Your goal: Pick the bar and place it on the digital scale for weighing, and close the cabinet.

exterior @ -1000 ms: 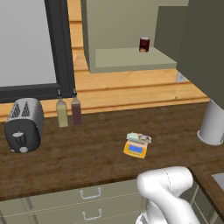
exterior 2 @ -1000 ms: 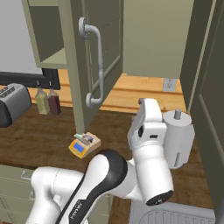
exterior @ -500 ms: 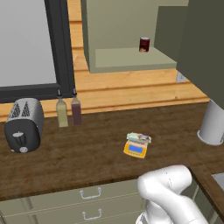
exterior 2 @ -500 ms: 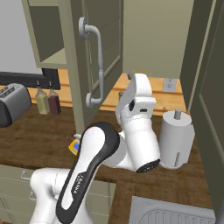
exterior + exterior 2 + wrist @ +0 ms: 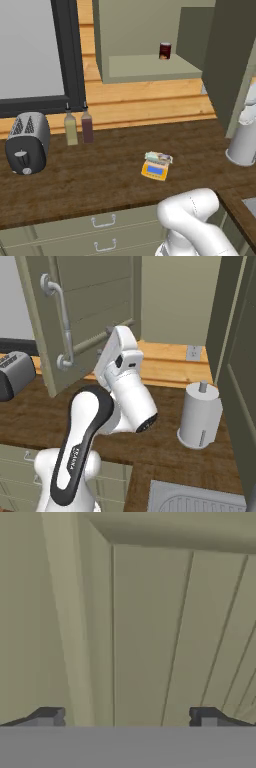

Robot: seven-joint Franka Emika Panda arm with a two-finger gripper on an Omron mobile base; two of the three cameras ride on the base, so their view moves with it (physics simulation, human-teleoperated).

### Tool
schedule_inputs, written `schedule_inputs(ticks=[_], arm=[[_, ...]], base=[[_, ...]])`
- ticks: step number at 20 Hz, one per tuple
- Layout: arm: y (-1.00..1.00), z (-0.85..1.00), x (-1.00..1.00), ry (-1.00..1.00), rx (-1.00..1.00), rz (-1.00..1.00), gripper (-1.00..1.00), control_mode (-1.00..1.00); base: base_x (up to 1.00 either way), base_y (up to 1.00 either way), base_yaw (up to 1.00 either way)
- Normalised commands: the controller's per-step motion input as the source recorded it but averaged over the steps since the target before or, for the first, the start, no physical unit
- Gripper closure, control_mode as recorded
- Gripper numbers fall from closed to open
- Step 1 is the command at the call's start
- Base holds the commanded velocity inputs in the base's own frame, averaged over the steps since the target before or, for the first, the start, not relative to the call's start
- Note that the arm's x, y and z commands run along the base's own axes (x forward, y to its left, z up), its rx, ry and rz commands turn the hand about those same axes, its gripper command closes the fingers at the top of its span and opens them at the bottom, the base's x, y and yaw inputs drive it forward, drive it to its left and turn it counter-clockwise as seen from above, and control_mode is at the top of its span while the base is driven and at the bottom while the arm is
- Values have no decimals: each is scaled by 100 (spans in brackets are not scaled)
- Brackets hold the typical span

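The pale whitish-green bar (image 5: 158, 158) lies on top of the small yellow-orange digital scale (image 5: 154, 171) on the dark wood counter. The sage-green cabinet (image 5: 150, 40) stands open, and its panelled door (image 5: 87, 306) with the silver bar handle (image 5: 63, 326) hangs partly swung out. My hand (image 5: 118, 353) is raised against the door's panelled face, right of the handle. In the hand view my gripper (image 5: 127, 718) is open, its fingertips (image 5: 48, 716) wide apart with nothing between them and the door panel (image 5: 150, 637) close in front.
A dark red can (image 5: 165, 50) stands on the cabinet shelf. A toaster (image 5: 25, 142) and two bottles (image 5: 79, 127) are at the counter's left, a paper towel roll (image 5: 200, 416) at its right. A sink (image 5: 200, 501) sits lower right, beside a tall door (image 5: 240, 356).
My arm rose and swung left to the cabinet door. The door and its handle have swung left, toward closing. The bar and scale have not moved.
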Motion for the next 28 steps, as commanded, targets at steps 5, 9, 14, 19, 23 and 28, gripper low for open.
schedule_inputs(ticks=[5,9,14,19,23,28], arm=[[100,0,49,0,4,14,-100,-100],[100,0,99,0,9,5,-100,-100],[100,0,100,0,10,1,-100,-100],[47,-1,100,0,8,0,-100,-100],[0,-1,100,1,2,-1,-100,-100],[0,0,100,10,0,-10,-100,-100]], base=[[0,0,0],[0,0,0],[0,0,0],[0,0,0],[0,0,0],[0,0,0]])
